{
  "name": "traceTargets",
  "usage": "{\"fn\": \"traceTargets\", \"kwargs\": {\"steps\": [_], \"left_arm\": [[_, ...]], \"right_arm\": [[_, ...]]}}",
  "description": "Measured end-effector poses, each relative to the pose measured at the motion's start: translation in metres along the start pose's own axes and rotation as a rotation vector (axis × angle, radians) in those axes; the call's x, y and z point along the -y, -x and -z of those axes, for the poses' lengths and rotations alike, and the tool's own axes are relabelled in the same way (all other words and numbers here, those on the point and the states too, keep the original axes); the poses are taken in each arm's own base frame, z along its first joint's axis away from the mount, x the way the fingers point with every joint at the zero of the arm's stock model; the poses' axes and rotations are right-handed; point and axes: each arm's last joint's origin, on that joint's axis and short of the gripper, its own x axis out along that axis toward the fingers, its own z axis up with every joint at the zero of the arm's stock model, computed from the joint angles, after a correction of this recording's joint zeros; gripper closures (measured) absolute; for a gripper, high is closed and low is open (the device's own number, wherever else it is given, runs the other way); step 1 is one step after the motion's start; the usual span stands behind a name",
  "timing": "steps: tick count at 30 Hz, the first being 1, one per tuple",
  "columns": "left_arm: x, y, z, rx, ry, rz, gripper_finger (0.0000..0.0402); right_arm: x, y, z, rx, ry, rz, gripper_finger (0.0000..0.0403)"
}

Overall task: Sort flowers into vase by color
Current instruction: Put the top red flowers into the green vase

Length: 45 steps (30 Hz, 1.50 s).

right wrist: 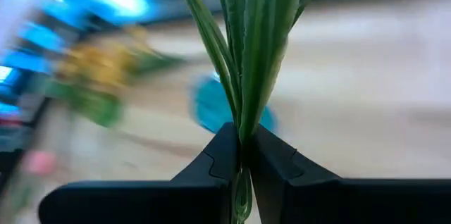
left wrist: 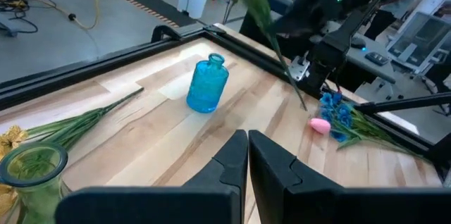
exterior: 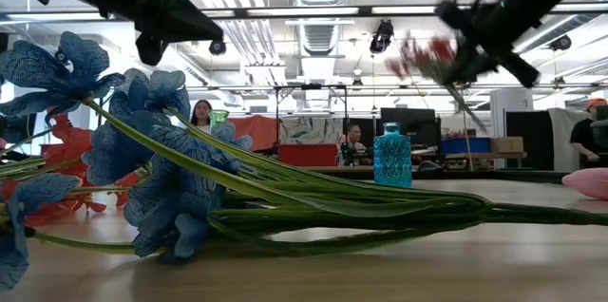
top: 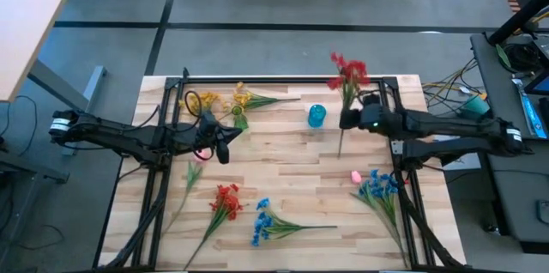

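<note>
Gripping a red flower spray [top: 348,73] by its thin green stem, the right pincer [top: 346,119] is clamped tight.

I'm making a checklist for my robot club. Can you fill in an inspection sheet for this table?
Surface: wooden table, black frame round it.
Job's things: red spray lifted by the right gripper; blue vase upright; green glass vase; yellow flowers, second red spray, blue sprays, pink bud lying flat.
Clutter: nothing seen.
Grippers: right shut on stems; left gripper shut, empty.
Cables: bundle beside table.
Surroundings: people behind.
</note>
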Motion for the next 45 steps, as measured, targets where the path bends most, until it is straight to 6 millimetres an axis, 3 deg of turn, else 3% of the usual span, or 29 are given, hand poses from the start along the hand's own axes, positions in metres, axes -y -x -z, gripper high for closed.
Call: {"fn": "traceTargets", "kwargs": {"steps": [9, 15, 21, 36, 45], "left_arm": [[0.014, 0.003, -0.028, 0.068, -0.023, 0.063, 0.0402], [0.022, 0.007, -0.047, 0.134, -0.111, 0.083, 0.0402], [0.018, 0.011, -0.046, 0.161, -0.158, 0.074, 0.0402], [-0.011, 0.051, -0.037, 0.144, -0.022, 0.010, 0.0402], [-0.024, 0.077, -0.037, 0.116, 0.037, 0.038, 0.0402]], "right_arm": [[-0.053, 0.010, -0.028, 0.332, 0.224, -0.514, 0.0381], [-0.082, -0.012, -0.029, 0.546, 0.319, -0.707, 0.0381], [-0.103, -0.052, -0.017, 0.687, 0.368, -0.736, 0.0381], [-0.189, -0.127, -0.022, 0.770, 0.510, -0.748, 0.0381], [-0.205, -0.161, -0.011, 0.763, 0.594, -0.708, 0.0381]]}}
